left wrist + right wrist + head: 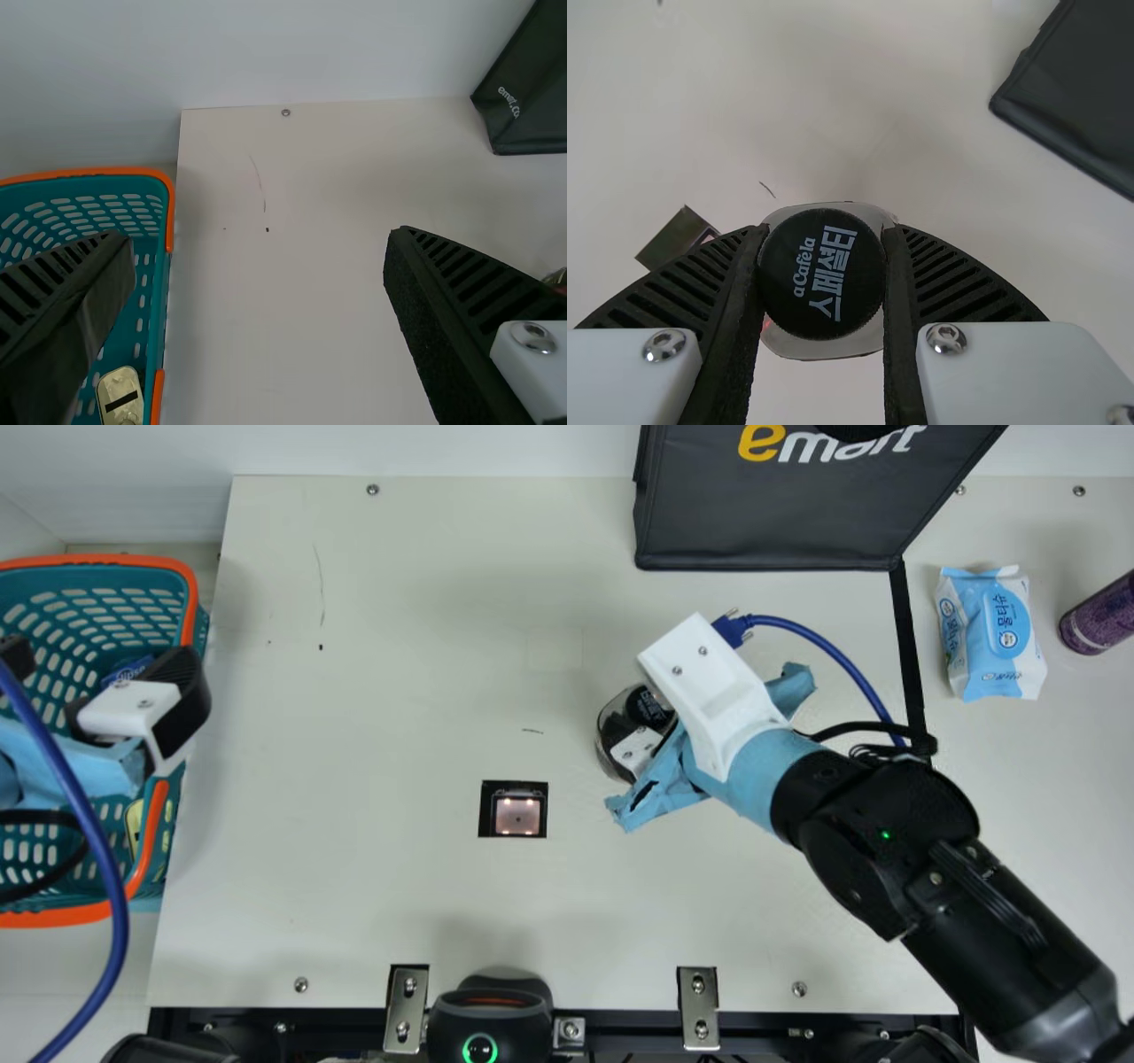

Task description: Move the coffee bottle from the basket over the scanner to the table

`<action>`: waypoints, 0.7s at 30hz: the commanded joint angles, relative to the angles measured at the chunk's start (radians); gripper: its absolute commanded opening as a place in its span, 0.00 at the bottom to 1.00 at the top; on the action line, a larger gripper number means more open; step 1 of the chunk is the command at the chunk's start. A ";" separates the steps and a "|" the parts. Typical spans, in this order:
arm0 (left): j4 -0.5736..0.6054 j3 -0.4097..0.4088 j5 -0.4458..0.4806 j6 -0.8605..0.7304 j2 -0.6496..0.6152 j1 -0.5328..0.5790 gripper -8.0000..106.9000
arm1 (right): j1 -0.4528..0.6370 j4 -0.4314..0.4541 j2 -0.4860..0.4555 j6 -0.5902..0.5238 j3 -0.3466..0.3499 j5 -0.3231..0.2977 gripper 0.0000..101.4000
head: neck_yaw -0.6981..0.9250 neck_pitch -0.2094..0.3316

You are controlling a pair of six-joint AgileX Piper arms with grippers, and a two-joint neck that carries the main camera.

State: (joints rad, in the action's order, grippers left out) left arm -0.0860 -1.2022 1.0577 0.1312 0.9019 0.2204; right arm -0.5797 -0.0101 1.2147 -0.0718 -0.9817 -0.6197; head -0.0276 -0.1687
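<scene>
1. Bright, diffuse light washes the tabletop in the main view.
2. A soft shadow falls beside the basket.
3. The scanner glows pinkish.
4. Both wrist views appear dimmer.

Main view overhead, seemingly steep

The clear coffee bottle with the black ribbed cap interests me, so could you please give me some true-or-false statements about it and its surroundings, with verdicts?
1. The right gripper is closed on the black ribbed cap of the clear coffee bottle. True.
2. A blue-and-white wipes pack lies to the right of the large black bag in the main view. True.
3. The left gripper is clamped on the wipes pack. False: its fingers are spread apart with nothing gripped.
4. The clear coffee bottle is inside the basket. False: it is over the cream table, held by the right gripper.
</scene>
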 commanded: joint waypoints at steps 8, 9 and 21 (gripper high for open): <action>0.000 0.000 0.000 0.000 0.000 0.000 0.85 | -0.007 0.054 -0.070 0.065 -0.015 -0.039 0.00 | -0.093 0.030; 0.000 0.000 0.000 0.000 0.000 0.000 0.85 | 0.000 0.060 -0.074 0.074 -0.018 -0.046 0.00 | -0.117 0.030; 0.000 0.000 0.000 0.000 0.000 0.000 0.85 | 0.308 0.050 -0.098 0.140 -0.062 -0.134 0.00 | -0.349 0.030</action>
State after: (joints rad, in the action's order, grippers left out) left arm -0.0860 -1.2022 1.0577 0.1312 0.9019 0.2204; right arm -0.3567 0.0474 1.1167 0.0664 -1.0411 -0.7499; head -0.3497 -0.1672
